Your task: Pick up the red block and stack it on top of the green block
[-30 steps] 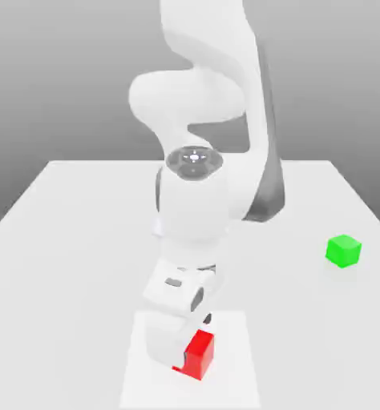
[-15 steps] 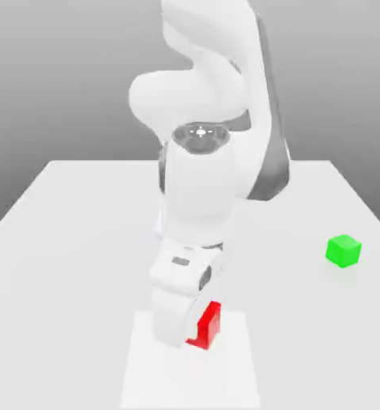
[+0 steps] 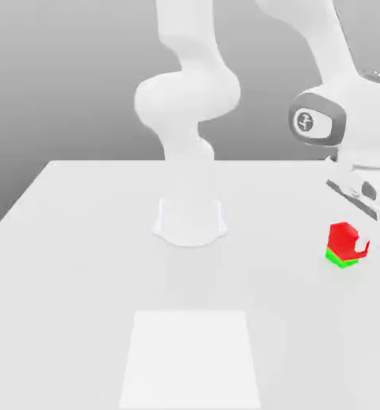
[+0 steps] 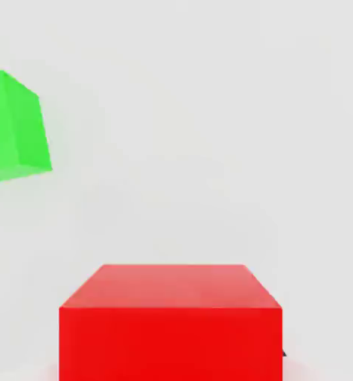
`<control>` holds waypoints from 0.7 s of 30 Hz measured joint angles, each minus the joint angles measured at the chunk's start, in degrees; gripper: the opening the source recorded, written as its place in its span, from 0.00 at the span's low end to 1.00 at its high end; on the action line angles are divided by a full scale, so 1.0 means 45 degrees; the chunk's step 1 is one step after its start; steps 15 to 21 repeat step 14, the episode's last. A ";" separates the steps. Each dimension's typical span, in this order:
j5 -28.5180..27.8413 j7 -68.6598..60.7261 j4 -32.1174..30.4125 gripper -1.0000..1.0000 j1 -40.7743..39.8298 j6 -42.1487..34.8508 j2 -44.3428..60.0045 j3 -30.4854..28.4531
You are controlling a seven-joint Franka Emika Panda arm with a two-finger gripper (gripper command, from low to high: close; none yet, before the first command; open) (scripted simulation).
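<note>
Even, bright, diffuse light w/ no clear source direction. Tabletop (image 3: pixel 81 264) renders near-white, almost washed out; no glare spots. Shadows very faint: soft smudge under arm base, slight one by green block (image 4: pixel 12 130). Backdrop grades dark gray to lighter. Red block (image 4: pixel 170 321) shaded flat, edges crisp. No blur or edge distortion.

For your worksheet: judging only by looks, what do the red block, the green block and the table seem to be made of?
The red block: smooth, matte, uniform colour, possibly plastic or painted wood. The green block: same plain matte look, likely the same material. The table: flat, white, matte, no grain, perhaps laminate. As renders, none is certain.
</note>
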 joint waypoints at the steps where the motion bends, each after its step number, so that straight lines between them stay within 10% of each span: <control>1: 0.0078 0.0038 -0.0108 0.00 0.0398 -0.0050 -0.0162 0.0330; 10: -0.1960 0.1767 -0.0349 0.00 0.1306 0.2301 0.2030 0.1184; 11: -0.2440 0.2106 -0.0332 1.00 0.1378 0.2667 0.2438 0.0970; 21: -0.2440 0.2106 -0.0332 1.00 0.1378 0.2667 0.2438 0.0971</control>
